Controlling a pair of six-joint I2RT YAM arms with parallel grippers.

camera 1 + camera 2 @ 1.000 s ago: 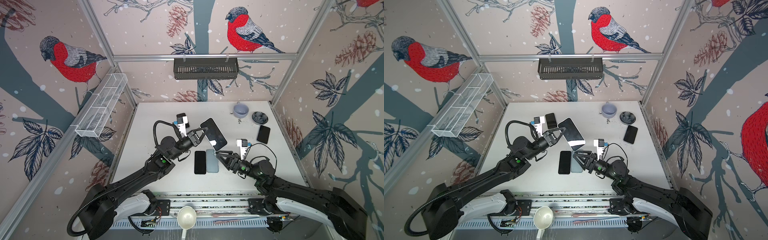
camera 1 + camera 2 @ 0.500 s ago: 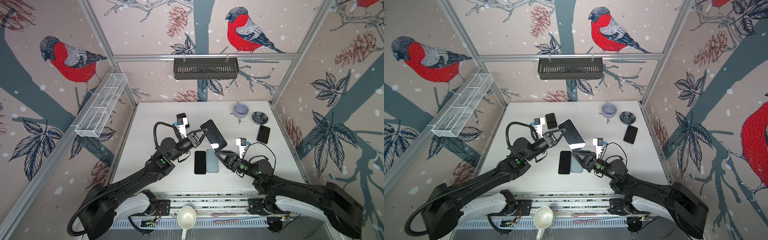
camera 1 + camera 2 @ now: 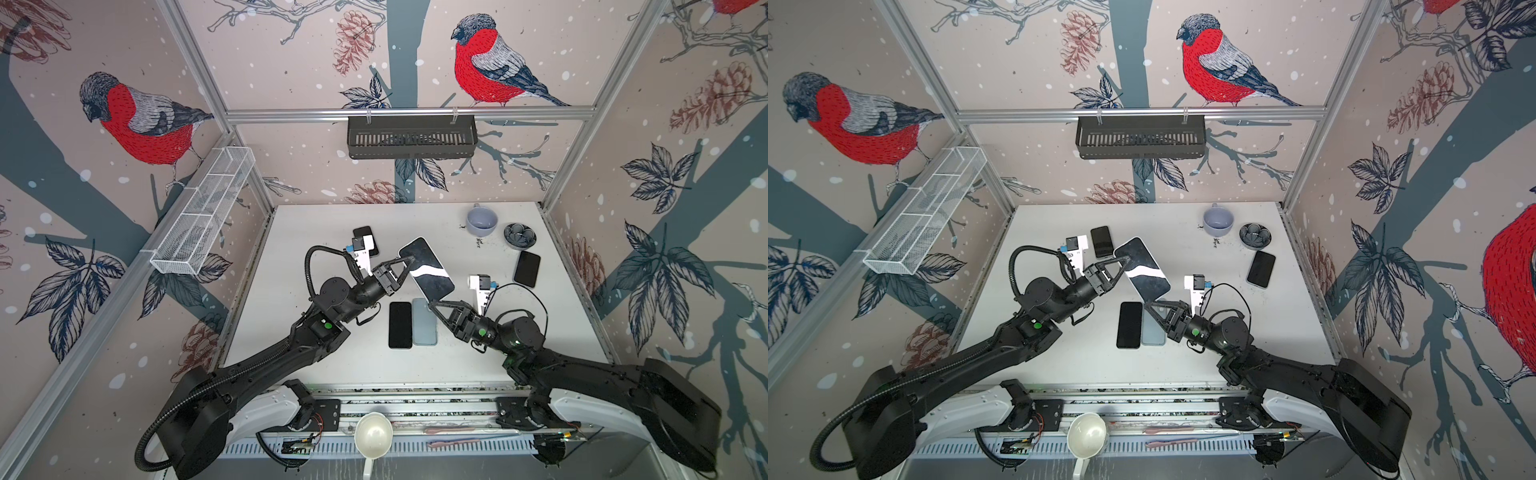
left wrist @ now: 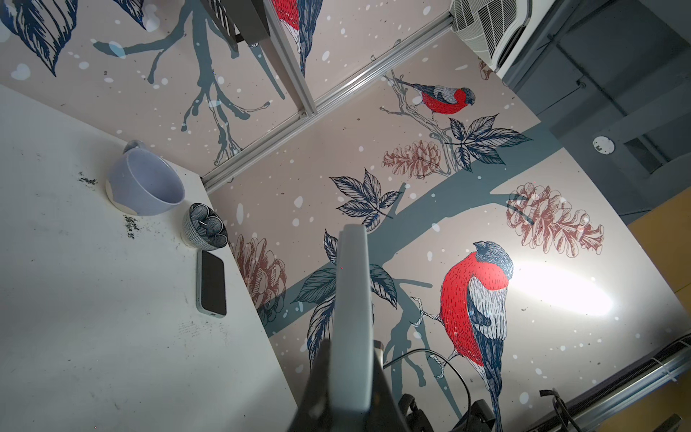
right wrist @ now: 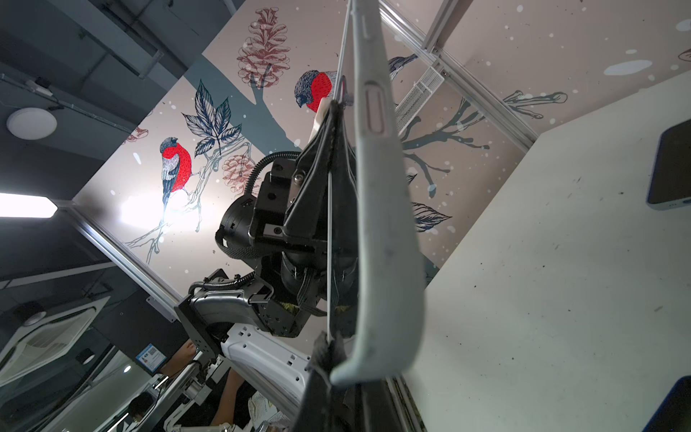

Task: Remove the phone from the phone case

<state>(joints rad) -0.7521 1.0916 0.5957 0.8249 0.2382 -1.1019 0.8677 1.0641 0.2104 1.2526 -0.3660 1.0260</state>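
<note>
Your left pincer (image 3: 409,261) is clamped narrow on a long edge of the pale grey phone case (image 4: 353,299). It holds the case clear of the white counter (image 3: 316,232), tilted, near the counter's middle. The glossy black-screened phone (image 3: 428,270) sits in the case, screen facing up in both top views. Your right pincer (image 3: 433,302) is closed tight on the case's lowest corner; in the right wrist view its pads (image 5: 323,359) pinch there, and the case rim bows just above them. Whether that corner is free of the phone cannot be told. Flat on the counter just below lie a matte black phone (image 3: 400,325) and a blue-grey slab (image 3: 424,330), side by side and touching. A lilac cup (image 3: 481,220), a small dark patterned bowl (image 3: 519,236) and another dark phone (image 3: 527,269) sit toward the far right corner.
</note>
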